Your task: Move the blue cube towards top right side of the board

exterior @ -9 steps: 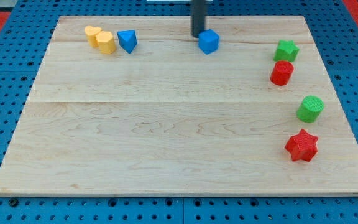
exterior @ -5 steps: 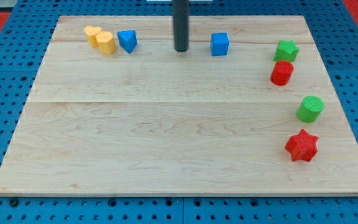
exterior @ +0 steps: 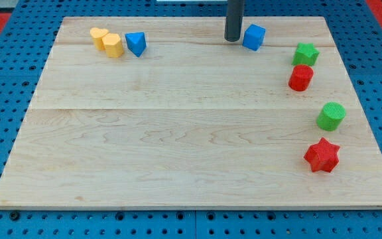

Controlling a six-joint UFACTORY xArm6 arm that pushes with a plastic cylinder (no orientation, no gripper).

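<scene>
The blue cube sits near the view's top edge of the wooden board, right of the middle. My tip is just left of the cube, touching or almost touching its left side. The dark rod rises from the tip out of the view's top.
A blue triangular block and two yellow blocks lie at the top left. A green star and a red cylinder sit at the upper right. A green cylinder and a red star lie lower right.
The blue cube has moved right and slightly up along the top edge. My tip swung left of it, then came back right and up against its left side.
</scene>
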